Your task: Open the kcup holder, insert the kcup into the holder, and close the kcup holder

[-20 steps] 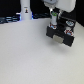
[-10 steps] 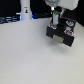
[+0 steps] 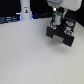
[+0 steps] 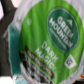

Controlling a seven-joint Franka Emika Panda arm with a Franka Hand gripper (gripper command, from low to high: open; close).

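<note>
The kcup (image 4: 50,37) fills the wrist view, its green printed lid very close to the camera and blurred. In the exterior view my gripper (image 3: 57,22) hangs over the black kcup holder (image 3: 63,35) at the exterior view's upper right, shut on the kcup (image 3: 58,16), which shows as a small green and white spot between the fingers. The holder's front is too blurred to tell whether its drawer is open.
A tall white post with a black marking (image 3: 24,10) stands at the back on the exterior view's left. The pale table (image 3: 30,55) spreads in front of the holder. Dark background clutter lines the far edge.
</note>
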